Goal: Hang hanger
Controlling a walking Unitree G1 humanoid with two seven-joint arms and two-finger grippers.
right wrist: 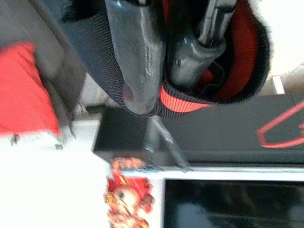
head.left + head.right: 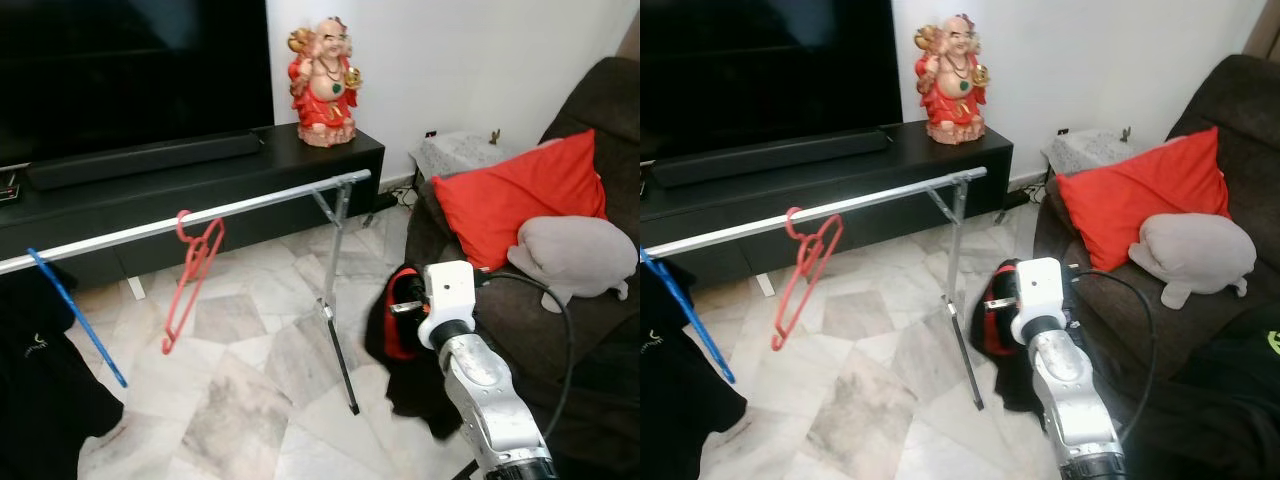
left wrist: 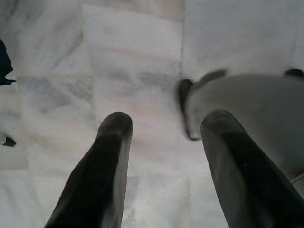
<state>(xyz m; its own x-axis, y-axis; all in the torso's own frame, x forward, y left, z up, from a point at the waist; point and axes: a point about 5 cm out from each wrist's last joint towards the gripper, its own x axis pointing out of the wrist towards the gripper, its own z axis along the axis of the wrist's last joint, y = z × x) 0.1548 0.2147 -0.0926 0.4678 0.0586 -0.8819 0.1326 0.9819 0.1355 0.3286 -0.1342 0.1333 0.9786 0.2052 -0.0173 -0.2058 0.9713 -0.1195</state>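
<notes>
Gripping black-and-red garment (image 2: 402, 330): right gripper (image 1: 164, 90); red hanger (image 2: 193, 277) on rail (image 2: 190, 218)

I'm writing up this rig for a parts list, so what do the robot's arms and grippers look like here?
The right arm is a silver, rounded forearm ending in a white boxy wrist block, with a black cable looping out from it. The right gripper has two long dark fingers, glossy grey in its wrist view. The left gripper has two long, smooth black fingers with rounded tips. No markings can be made out.
</notes>
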